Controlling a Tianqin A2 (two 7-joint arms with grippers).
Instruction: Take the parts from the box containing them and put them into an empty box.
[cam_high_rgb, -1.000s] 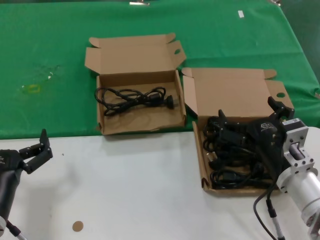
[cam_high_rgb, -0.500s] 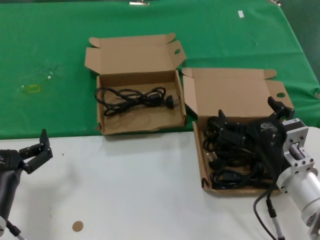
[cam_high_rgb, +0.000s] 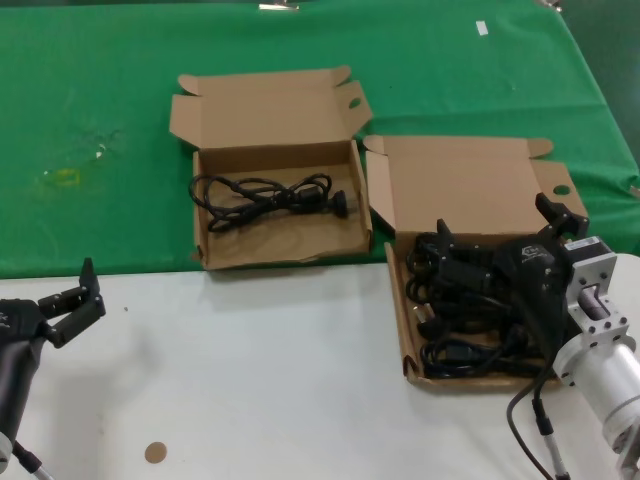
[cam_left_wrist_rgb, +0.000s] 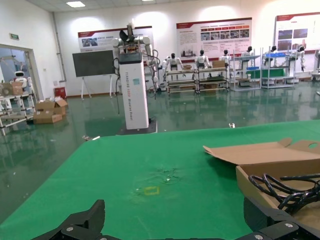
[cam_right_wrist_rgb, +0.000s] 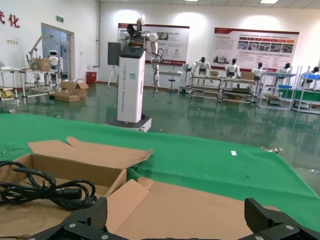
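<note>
Left gripper (cam_high_rgb: 75, 300) parked low over the white table (cam_high_rgb: 260, 380), far left, fingers spread, holding nothing. Green cloth (cam_high_rgb: 90, 120) covers the far half of the table. On it, the smaller box (cam_high_rgb: 345, 232), lid open, with one black cord (cam_high_rgb: 265, 198) lying coiled across its tray. Just beside it to the right, the larger box (cam_high_rgb: 460, 185), lid open, tray full of piled cords (cam_high_rgb: 455, 325). Right gripper (cam_high_rgb: 500, 235) hovers above that tray over the pile, fingers wide apart, clear above the cords and not closed on any.
</note>
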